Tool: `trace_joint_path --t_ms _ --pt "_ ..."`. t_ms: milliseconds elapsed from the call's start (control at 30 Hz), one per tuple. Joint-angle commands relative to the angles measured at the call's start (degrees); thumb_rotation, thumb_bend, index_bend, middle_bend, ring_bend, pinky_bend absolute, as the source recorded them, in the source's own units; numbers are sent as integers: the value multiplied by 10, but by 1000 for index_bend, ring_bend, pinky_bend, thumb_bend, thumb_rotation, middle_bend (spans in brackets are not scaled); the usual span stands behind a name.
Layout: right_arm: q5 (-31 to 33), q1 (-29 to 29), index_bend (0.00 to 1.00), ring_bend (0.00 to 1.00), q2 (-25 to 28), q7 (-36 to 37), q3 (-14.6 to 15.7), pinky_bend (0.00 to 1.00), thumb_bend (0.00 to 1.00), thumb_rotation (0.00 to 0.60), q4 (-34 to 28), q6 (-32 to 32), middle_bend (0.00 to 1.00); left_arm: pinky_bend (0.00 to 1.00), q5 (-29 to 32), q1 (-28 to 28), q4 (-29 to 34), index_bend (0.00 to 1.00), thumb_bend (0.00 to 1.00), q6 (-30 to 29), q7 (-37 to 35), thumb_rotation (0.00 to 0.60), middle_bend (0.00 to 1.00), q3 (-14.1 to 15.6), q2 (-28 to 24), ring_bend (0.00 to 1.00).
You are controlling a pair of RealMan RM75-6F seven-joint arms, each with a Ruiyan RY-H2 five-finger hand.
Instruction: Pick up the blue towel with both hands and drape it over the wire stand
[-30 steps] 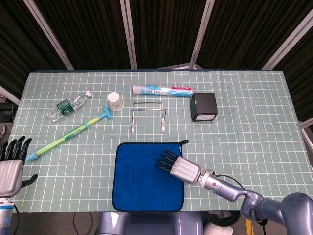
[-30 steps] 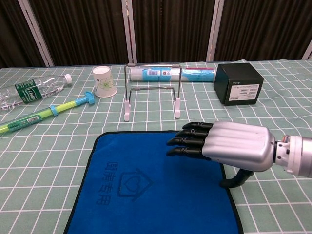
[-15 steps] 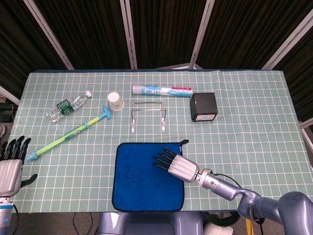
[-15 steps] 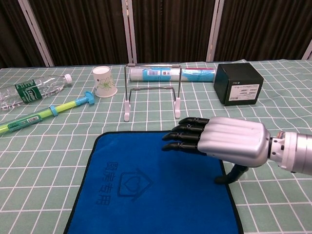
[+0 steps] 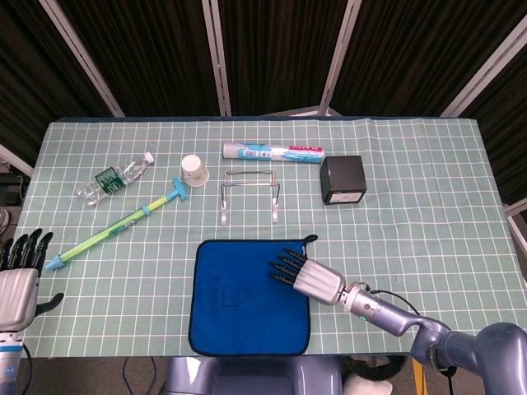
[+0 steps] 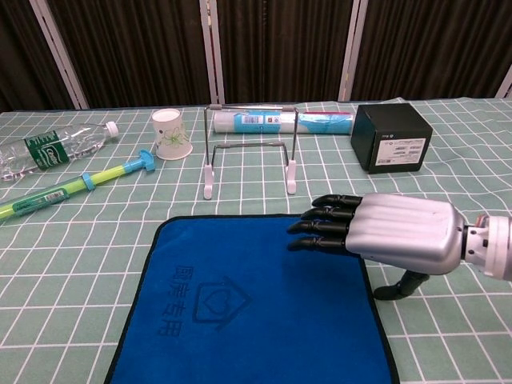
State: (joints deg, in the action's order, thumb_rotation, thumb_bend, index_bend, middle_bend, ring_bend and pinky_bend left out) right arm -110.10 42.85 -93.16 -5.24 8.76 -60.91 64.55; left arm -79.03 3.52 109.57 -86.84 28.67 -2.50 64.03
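The blue towel (image 5: 247, 295) (image 6: 248, 300) lies flat on the checked cloth near the table's front edge, a printed logo at its middle. Behind it stands the wire stand (image 5: 249, 194) (image 6: 250, 148), upright on white feet. My right hand (image 5: 306, 276) (image 6: 384, 236) hovers palm down over the towel's right edge, its dark fingers (image 6: 324, 226) stretched left over the towel and its thumb hanging below; it holds nothing. My left hand (image 5: 18, 284) shows only in the head view, at the table's front left corner, fingers straight and apart, far from the towel.
A paper cup (image 5: 194, 170), a clear bottle (image 5: 115, 177) and a green-blue rod (image 5: 115, 229) lie to the left of the stand. A white tube (image 5: 272, 152) lies behind it, a black box (image 5: 342, 180) to its right.
My right hand slid left over the towel, then drew back to the right toward the towel's right edge. The left hand and the towel have not moved.
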Motion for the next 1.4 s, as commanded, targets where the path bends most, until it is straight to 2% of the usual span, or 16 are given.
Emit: trace_joint_path --t_ms 33,533,600,867,1167,1267,1400 --pt "-3 1 51 0 -4 1 3 0 108 600 3 1 0 0 1 1 0 0 0 1 0 600 0 0 0 0" --pt "11 10 78 0 -21 19 -8 0 117 600 -4 5 0 0 5 3 -2 0 0 3 -3 600 0 0 -1 0" --pt "11 11 114 0 -22 21 -7 0 129 600 -5 6 0 0 5 3 -2 0 0 3 -4 600 0 0 -1 0" --pt "11 11 352 0 -25 27 -3 0 311 600 -1 10 10 0 5 3 -2 0 0 3 -4 600 0 1 -2 0" --pt "8 9 572 0 -32 45 2 0 423 600 16 22 27 0 6 13 -11 0 0 17 0 600 0 1 5 0" --pt "5 9 622 0 -37 57 4 0 441 600 22 31 36 0 -3 23 -20 0 0 29 -6 600 0 0 9 0" --pt "2 10 634 0 -41 61 6 0 449 600 30 36 39 0 -24 44 -42 0 0 54 -24 600 0 -1 18 0"
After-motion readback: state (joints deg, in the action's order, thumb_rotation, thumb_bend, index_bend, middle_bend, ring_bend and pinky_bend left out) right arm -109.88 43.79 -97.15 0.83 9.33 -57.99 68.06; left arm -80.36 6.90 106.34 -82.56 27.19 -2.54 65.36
